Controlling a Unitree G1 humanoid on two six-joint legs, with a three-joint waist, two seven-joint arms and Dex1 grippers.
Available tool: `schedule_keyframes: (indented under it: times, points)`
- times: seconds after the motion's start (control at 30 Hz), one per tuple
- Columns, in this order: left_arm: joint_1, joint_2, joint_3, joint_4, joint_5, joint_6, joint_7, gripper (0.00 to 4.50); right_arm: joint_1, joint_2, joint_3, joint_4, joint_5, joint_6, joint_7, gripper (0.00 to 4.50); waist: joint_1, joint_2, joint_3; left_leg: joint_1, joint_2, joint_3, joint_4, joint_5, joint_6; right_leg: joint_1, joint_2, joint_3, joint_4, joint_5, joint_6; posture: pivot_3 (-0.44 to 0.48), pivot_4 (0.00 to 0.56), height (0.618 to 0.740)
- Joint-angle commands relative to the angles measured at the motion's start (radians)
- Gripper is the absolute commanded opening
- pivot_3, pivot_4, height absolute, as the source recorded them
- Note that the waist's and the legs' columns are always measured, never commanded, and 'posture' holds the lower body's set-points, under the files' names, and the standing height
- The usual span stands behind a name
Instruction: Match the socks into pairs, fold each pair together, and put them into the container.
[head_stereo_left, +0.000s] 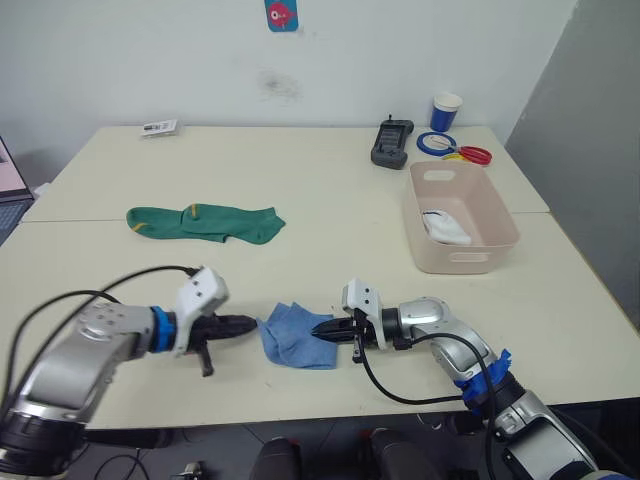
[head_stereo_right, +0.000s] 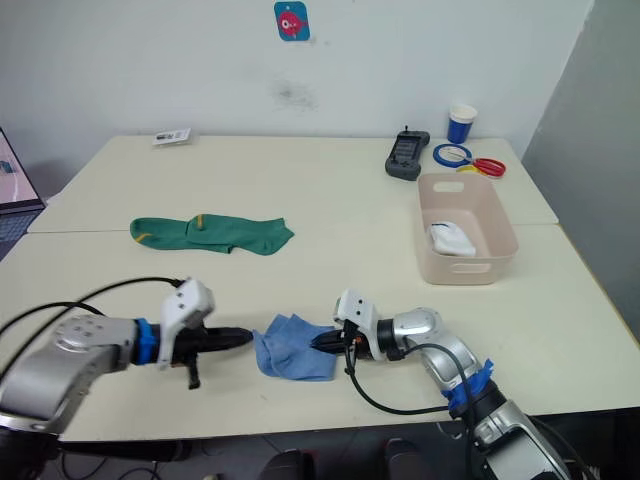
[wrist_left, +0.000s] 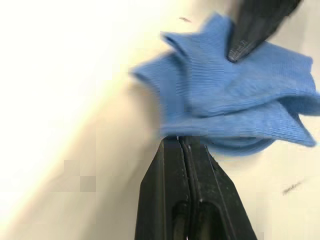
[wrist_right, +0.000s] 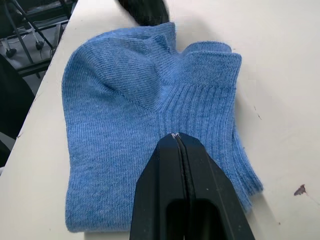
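On the pale surface (head_stereo_left: 330, 210) the folded light blue socks (head_stereo_left: 297, 336) lie limp and light (best pinched at the ribbed cuffs), flanked by left gripper (head_stereo_left: 246, 323) and right gripper (head_stereo_left: 322, 329), both pressed together.

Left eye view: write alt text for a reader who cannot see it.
Two grippers, left and right, shut, meet at a folded light blue sock pair on a cream table. Green socks lie behind; a pink container holds white socks.
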Motion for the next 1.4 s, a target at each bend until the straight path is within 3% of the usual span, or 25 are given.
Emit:
schedule_keyframes:
  times: [0.03, 0.2, 0.5, 0.67, 0.77, 0.97, 1.13, 1.4]
  points:
    - [-0.046, -0.017, 0.065, -0.056, -0.099, 0.030, -0.014, 0.00, 0.004, -0.002, 0.002, -0.001, -0.017, 0.005, 0.011, 0.02, 0.001, 0.000, 0.000, 0.000, 0.000, 0.000, 0.000, 0.000, 0.000, 0.000, -0.001, 0.000, 0.000, 0.000, 0.000, 0.000, 0.150, 0.740]
    - [-0.068, -0.071, 0.015, -0.149, -0.160, 0.096, 0.024, 0.00, 0.007, -0.006, -0.006, -0.021, -0.023, 0.020, 0.018, 0.02, 0.001, -0.001, 0.000, -0.001, -0.001, 0.000, 0.000, 0.000, 0.000, 0.000, -0.002, 0.000, 0.000, 0.000, 0.000, 0.000, 0.150, 0.740]
    - [0.034, -0.071, -0.202, -0.076, 0.095, -0.102, 0.048, 0.00, 0.014, -0.020, -0.011, -0.076, -0.017, 0.066, 0.017, 0.02, 0.003, -0.001, 0.000, 0.000, -0.001, 0.000, 0.000, 0.000, 0.000, 0.000, -0.001, 0.000, 0.000, 0.000, 0.000, 0.000, 0.150, 0.740]
    - [0.034, -0.101, -0.239, 0.013, 0.165, -0.187, 0.062, 0.00, 0.009, -0.046, -0.080, -0.205, 0.053, 0.263, -0.022, 0.02, 0.004, 0.000, 0.000, 0.000, -0.001, 0.000, 0.000, 0.000, 0.000, 0.000, -0.002, 0.000, 0.000, 0.000, 0.000, 0.000, 0.150, 0.740]
    - [0.044, -0.117, -0.247, 0.012, 0.161, -0.184, 0.060, 0.00, -0.006, -0.050, -0.163, -0.308, 0.169, 0.521, -0.056, 0.64, 0.004, 0.000, 0.000, 0.000, -0.001, 0.000, 0.000, 0.000, 0.000, 0.001, -0.003, 0.000, 0.000, 0.000, 0.000, 0.000, 0.150, 0.740]
    - [0.078, -0.112, -0.235, -0.001, 0.156, -0.182, 0.060, 0.00, -0.029, -0.058, -0.291, -0.444, 0.350, 1.090, -0.170, 2.76, 0.003, 0.000, -0.001, 0.000, -0.001, 0.000, 0.000, 0.000, 0.000, 0.001, -0.004, 0.000, 0.000, 0.000, 0.000, 0.000, 0.150, 0.740]
    - [0.096, -0.120, -0.232, -0.022, 0.157, -0.178, 0.073, 0.00, -0.036, 0.033, -0.372, -0.396, 0.387, 1.291, -0.284, 4.48, 0.000, 0.001, -0.001, 0.000, -0.001, 0.000, 0.000, 0.000, 0.000, 0.001, -0.004, 0.000, 0.000, 0.000, 0.000, 0.000, 0.150, 0.740]
    - [0.133, -0.117, -0.220, -0.055, 0.149, -0.173, 0.086, 0.00, -0.081, 0.219, -0.476, -0.187, 0.505, 1.298, -0.453, 4.48, -0.004, 0.001, -0.001, 0.000, -0.001, 0.000, -0.001, 0.000, 0.000, 0.001, -0.003, 0.000, 0.000, 0.000, 0.000, 0.000, 0.150, 0.740]
